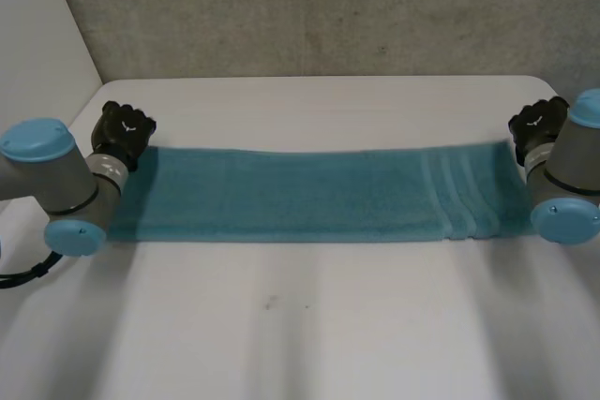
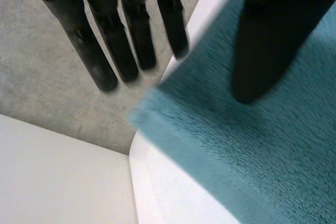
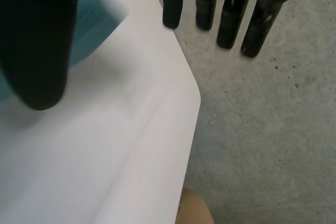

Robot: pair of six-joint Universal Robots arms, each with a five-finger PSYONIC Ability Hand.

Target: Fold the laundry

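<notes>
A long teal towel (image 1: 300,196) lies flat across the white table (image 1: 309,325), with woven stripes near its right end. My left hand (image 1: 124,130) sits at the towel's far left corner. Its fingers (image 2: 113,51) are straight and reach past the table's edge, while its thumb (image 2: 268,40) hovers apart over the towel (image 2: 252,150). My right hand (image 1: 536,124) is at the far right corner. There the fingers (image 3: 231,14) are straight beyond the table's corner, and the thumb (image 3: 37,40) stands apart beside the towel (image 3: 92,30). Neither hand holds cloth.
A grey concrete wall (image 1: 309,7) runs behind the table, and concrete floor (image 3: 262,129) lies past the table's right corner. A tan shape (image 3: 194,211) shows by the table's edge there. The near half of the table is bare.
</notes>
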